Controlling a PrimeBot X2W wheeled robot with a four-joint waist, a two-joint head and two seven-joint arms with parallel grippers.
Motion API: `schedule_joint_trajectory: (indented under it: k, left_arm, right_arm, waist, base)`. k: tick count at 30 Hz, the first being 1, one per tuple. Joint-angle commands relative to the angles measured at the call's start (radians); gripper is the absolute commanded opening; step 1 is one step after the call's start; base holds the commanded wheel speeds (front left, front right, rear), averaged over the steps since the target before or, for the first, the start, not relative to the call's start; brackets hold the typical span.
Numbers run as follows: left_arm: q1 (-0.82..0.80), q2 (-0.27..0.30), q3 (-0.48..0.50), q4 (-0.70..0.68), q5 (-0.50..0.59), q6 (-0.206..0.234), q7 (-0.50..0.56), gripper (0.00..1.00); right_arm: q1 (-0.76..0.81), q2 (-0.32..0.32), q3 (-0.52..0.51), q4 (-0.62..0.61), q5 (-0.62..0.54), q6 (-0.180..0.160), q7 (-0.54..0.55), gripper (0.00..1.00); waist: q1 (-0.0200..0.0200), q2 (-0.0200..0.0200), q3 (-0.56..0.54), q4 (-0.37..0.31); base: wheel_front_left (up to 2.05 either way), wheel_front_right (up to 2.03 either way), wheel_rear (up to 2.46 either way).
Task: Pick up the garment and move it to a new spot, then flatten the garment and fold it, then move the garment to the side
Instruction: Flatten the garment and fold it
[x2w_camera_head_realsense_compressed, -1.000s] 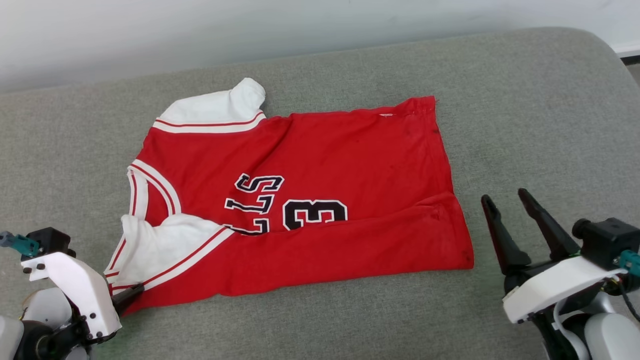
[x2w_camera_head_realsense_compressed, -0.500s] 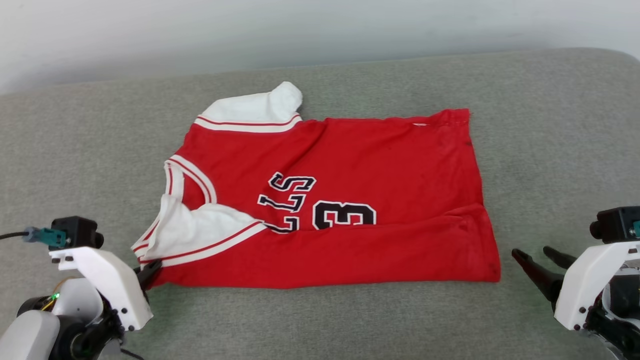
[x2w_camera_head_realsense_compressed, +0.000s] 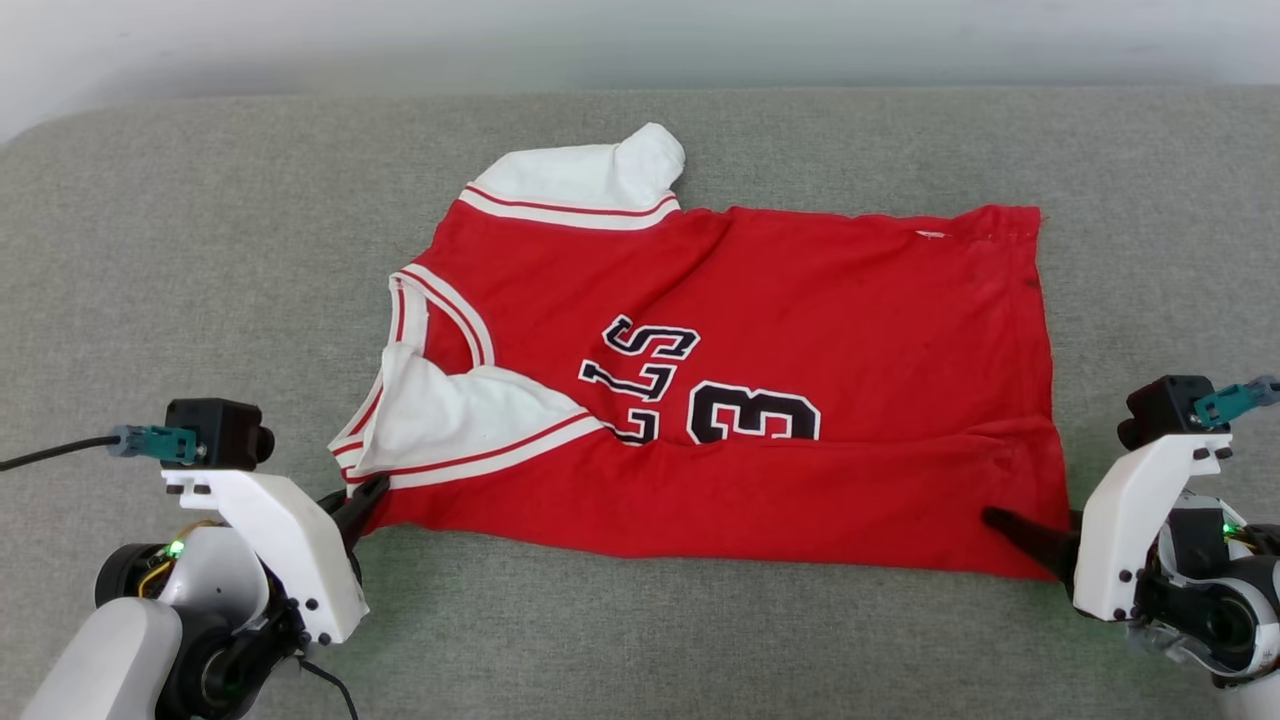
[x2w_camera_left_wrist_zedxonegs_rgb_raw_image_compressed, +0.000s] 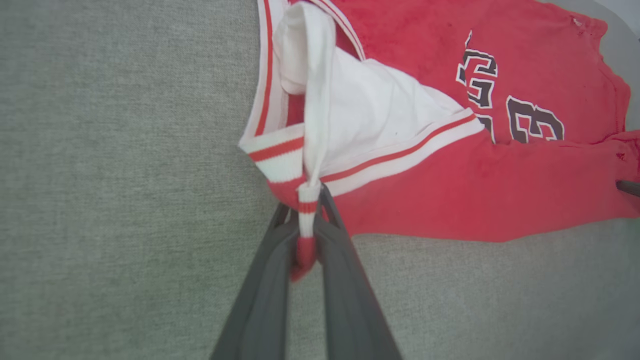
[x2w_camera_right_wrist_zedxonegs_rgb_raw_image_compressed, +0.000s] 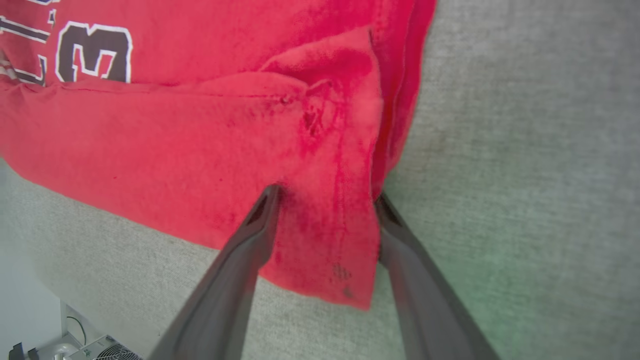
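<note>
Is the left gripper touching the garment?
Touching. The left wrist view shows the left gripper with its jaws closed on the garment at its striped sleeve edge.

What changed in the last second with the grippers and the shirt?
The right gripper swung down from beside the garment to its near hem corner, fingers open astride it. The left gripper has just shut on the striped trim; the garment lies folded as before. The head view also shifted.

Lettering (x2w_camera_head_realsense_compressed: 715, 415) at frame centre was half buried under the folded lower strip of the garment (x2w_camera_head_realsense_compressed: 850, 300) — and at lower right, the right gripper (x2w_camera_head_realsense_compressed: 1005, 522) showed one finger only.
</note>
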Motion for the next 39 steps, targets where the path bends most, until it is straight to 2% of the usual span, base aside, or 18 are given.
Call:
schedule_joint_trajectory:
  k: [1,7,15,24,27,31,32,33,34,39]
  left_arm:
    - [0.001,-0.005,0.0,0.003,0.0,-0.001,-0.006,0.0]
    - [0.016,-0.01,0.004,0.006,-0.012,-0.005,-0.022,0.0]
    - [0.078,-0.002,0.014,-0.013,-0.011,0.009,-0.043,0.0]
    - [0.245,0.017,0.025,-0.097,-0.026,0.069,-0.035,0.0]
    - [0.297,0.018,0.023,-0.111,-0.043,0.087,-0.015,0.0]
    - [0.317,-0.011,0.013,-0.085,-0.074,0.087,-0.009,0.0]
    - [0.311,-0.021,0.01,-0.073,-0.083,0.083,-0.009,0.33]
    - [0.301,-0.039,0.007,-0.064,-0.097,0.077,-0.009,0.84]
    - [0.291,-0.049,0.008,-0.052,-0.104,0.07,-0.013,1.0]
    - [0.252,-0.048,0.029,-0.018,-0.083,0.053,-0.069,1.0]
  right_arm:
    - [0.016,0.023,0.026,0.025,0.012,0.0,0.011,0.0]
    - [-0.005,-0.014,0.033,-0.005,0.021,0.0,-0.011,0.0]
    - [0.026,-0.034,0.059,-0.05,0.031,0.0,-0.008,0.0]
    - [0.151,-0.029,0.042,-0.112,0.037,0.0,0.031,0.0]
    - [0.205,-0.018,0.018,-0.125,0.031,0.0,0.048,0.0]
    - [0.26,0.007,-0.014,-0.122,0.015,0.0,0.049,0.0]
    - [0.27,0.014,-0.02,-0.118,0.008,0.0,0.038,0.37]
    - [0.279,0.021,-0.022,-0.117,-0.001,0.0,0.025,1.0]
    - [0.284,0.026,-0.023,-0.118,-0.007,0.0,0.008,1.0]
    - [0.273,0.035,-0.021,-0.16,-0.057,0.0,-0.127,1.0]
  waist:
    - [0.0,0.0,-0.001,0.003]
    - [0.0,0.0,-0.025,-0.007]
    - [0.0,0.0,-0.126,-0.024]
    - [0.0,0.0,-0.251,-0.019]
    - [0.0,0.0,-0.261,-0.017]
    - [0.0,0.0,-0.25,-0.015]
    - [0.0,0.0,-0.245,-0.015]
    - [0.0,0.0,-0.24,-0.014]
    - [0.0,0.0,-0.234,-0.015]
    - [0.0,0.0,-0.22,-0.039]
  base:
    - [0.0,0.0,0.0]
    - [0.0,0.0,0.0]
    - [0.0,0.0,0.0]
    - [0.0,0.0,0.0]
    - [0.0,0.0,0.0]
    - [0.0,0.0,0.0]
    - [0.0,0.0,0.0]
    - [0.0,0.0,0.0]
    - [0.0,0.0,0.0]
    - [0.0,0.0,0.0]
